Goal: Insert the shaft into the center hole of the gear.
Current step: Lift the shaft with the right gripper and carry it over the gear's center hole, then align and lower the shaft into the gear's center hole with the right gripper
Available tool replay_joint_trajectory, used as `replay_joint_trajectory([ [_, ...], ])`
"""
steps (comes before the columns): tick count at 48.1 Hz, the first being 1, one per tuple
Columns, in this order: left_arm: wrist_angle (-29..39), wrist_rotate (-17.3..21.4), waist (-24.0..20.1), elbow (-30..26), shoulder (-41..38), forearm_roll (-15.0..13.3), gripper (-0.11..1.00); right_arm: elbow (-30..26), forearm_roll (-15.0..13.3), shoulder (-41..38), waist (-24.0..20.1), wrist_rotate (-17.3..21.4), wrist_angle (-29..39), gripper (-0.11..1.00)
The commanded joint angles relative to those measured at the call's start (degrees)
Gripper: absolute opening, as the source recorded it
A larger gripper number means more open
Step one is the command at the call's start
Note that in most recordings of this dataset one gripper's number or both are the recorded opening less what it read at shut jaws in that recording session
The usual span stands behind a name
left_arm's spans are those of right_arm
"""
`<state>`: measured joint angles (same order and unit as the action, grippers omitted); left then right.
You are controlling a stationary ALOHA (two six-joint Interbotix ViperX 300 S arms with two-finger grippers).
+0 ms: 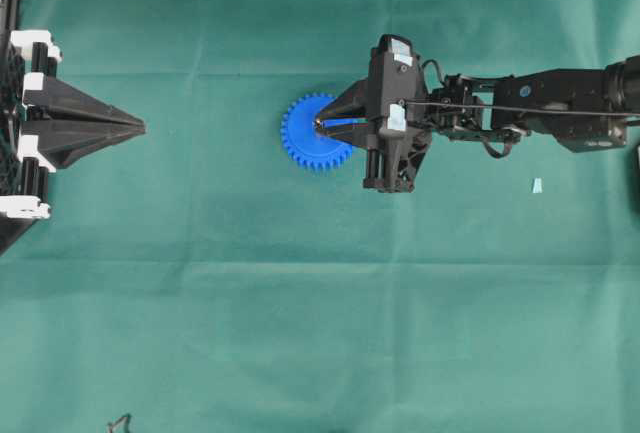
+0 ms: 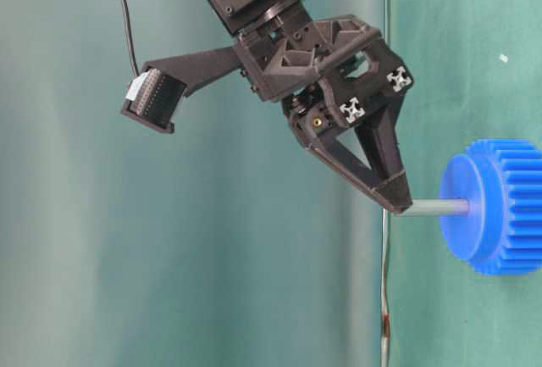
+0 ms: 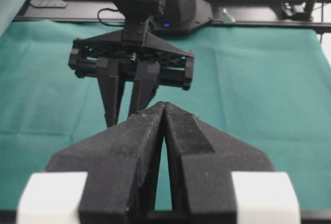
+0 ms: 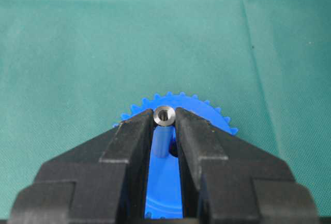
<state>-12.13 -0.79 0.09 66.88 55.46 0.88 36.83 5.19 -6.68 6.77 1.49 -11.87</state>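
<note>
Right wrist view: the right tool (image 4: pixel 165 125) pinches the shaft (image 4: pixel 164 115) between its fingertips, its lower end at the center hole (image 4: pixel 172 150) of the gear (image 4: pixel 165 182), which lies flat on the green counter (image 4: pixel 77 53). Farther off, the left tool (image 1: pixel 140 127) sits closed, well apart from the gear.

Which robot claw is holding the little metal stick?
The right gripper: it pinches the shaft over the gear. The left gripper is shut on nothing, far away.
</note>
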Motion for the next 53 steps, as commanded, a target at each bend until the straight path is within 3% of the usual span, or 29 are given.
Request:
replay_joint_trajectory([
  [1, -0.2, 0.1, 0.1, -1.4, -0.5, 0.2, 0.0, -1.1, 0.0, 1.5, 0.4, 0.0, -0.4, 0.16],
  [23, -0.1, 0.1, 0.0, -1.4, -0.6, 0.2, 0.0, -1.1, -0.1, 4.0, 0.8, -0.6, -0.1, 0.16],
  [53, -0.1, 0.0, 0.0, -1.4, -0.6, 0.1, 0.0, -1.4, 0.1, -1.2, 1.0, -0.3, -2.7, 0.16],
])
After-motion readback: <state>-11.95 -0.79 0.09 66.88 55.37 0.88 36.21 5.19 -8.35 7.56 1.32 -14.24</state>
